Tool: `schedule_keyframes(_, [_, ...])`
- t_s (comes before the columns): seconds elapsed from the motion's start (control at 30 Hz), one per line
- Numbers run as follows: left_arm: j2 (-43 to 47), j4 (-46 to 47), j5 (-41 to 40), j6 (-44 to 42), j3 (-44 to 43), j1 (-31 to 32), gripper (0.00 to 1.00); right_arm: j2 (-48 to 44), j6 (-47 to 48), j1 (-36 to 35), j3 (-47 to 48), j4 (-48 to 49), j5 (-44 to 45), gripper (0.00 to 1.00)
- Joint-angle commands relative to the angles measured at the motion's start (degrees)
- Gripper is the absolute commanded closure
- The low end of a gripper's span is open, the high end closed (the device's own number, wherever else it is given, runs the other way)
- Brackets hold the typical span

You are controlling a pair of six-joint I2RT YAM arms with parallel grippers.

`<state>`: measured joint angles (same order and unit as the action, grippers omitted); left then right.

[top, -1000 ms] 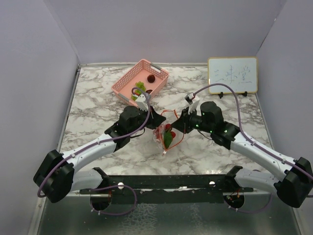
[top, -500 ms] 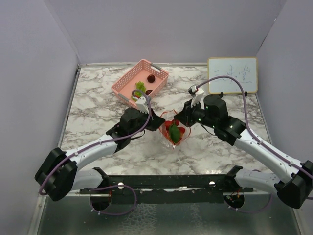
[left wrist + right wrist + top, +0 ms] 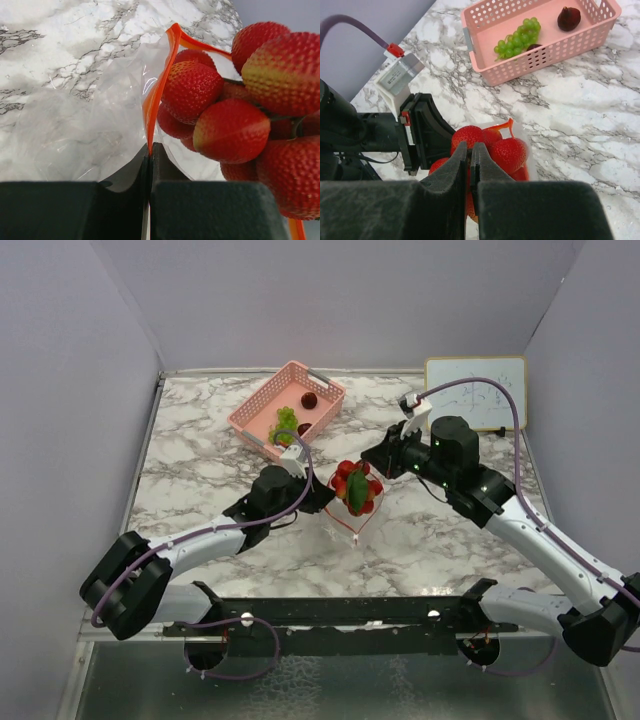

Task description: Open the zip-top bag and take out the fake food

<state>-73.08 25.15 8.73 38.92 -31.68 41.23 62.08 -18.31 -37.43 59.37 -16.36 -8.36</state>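
Observation:
The zip-top bag [image 3: 347,521] stands with its mouth open at the table's middle. My left gripper [image 3: 318,496] is shut on the bag's red-orange zip strip [image 3: 151,107], with the clear bag [image 3: 95,125] hanging beside it. My right gripper [image 3: 377,461] is shut on the dark stem of a cluster of red strawberry-like fake food [image 3: 355,486] and holds it in the bag's mouth. The cluster [image 3: 227,130] fills the right of the left wrist view. In the right wrist view my right gripper [image 3: 470,149] pinches the cluster [image 3: 507,150], and the zip strip [image 3: 506,125] loops round it.
A pink mesh basket [image 3: 262,400] stands at the back left; it also shows in the right wrist view [image 3: 485,20]. It holds green grapes [image 3: 517,37] and a dark red piece [image 3: 568,18]. A small whiteboard [image 3: 475,393] leans at the back right wall.
My right gripper has moved up and back to the right, drawing the strawberry cluster up in the bag's mouth. My left gripper has kept hold of the strip and moved a little down.

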Motion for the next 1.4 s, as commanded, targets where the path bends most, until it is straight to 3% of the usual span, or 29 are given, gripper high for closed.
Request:
schedule_keyframes(0.0, [-0.61,2.05,-0.11,-0.01,0.87,-0.01,1.00,1.38,0.66,1.01,3.36,2.97,0.11,0.99])
schedule_keyframes(0.57, [-3.85,4.52,-1.32,0.17,4.13,-0.03,1.00,14.04,0.78,5.50,19.03,7.98,-3.23,0.99])
schedule_keyframes(1.1, [-3.61,4.55,0.33,-0.05,4.48,-0.01,1.00,48.63,3.07,6.14,41.06,21.49,-7.18,0.99])
schedule_keyframes(1.37, [-4.05,3.49,0.39,-0.47,4.00,0.07,1.00,56.78,4.56,6.15,48.99,24.58,-8.71,0.99])
